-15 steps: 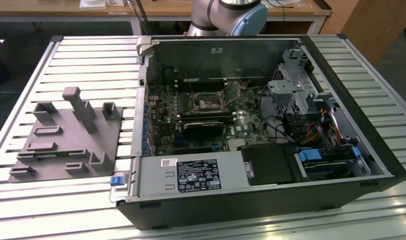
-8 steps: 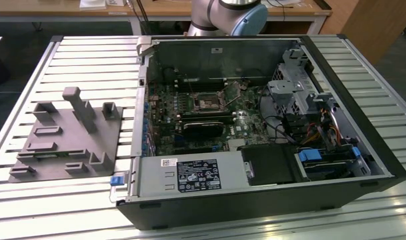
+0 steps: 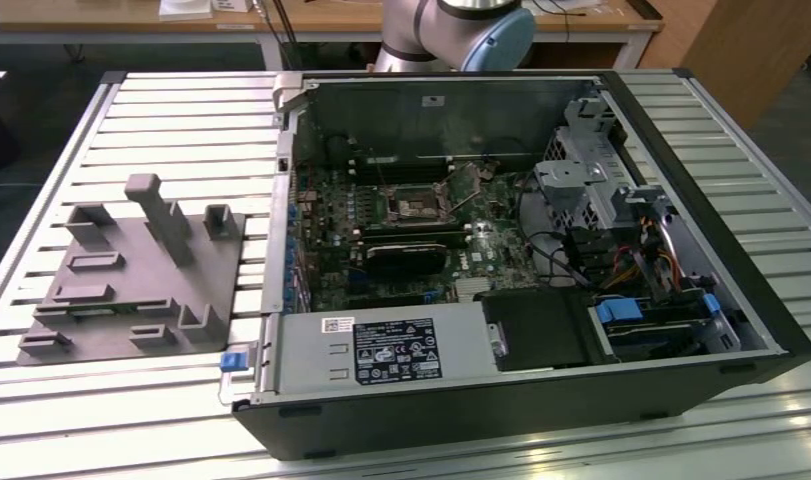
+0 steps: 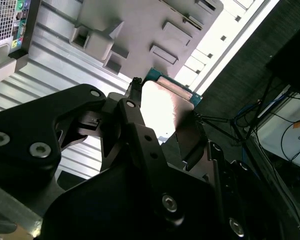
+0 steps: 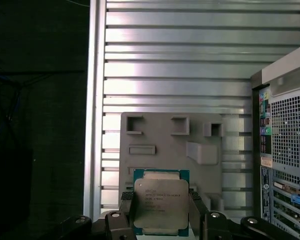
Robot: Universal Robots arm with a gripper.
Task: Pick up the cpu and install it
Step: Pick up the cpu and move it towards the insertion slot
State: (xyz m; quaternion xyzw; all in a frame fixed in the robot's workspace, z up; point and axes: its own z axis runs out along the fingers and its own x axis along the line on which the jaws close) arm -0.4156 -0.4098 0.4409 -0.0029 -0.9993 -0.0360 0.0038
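Between the jaws in the first wrist view sits the cpu, clamped at two edges, print across its silver lid; past them lie a grey fixture plate and the slatted desk. The second wrist view shows the lid glaring white. The exterior view has an open computer case with a printed label.

The exterior view is looking down from high and well back over the open case on the slatted table, while both wrist views are peering from close behind the gripper, the first straight down and the second aslant, all three sharing the grey plate, the wrist pair also the cpu.
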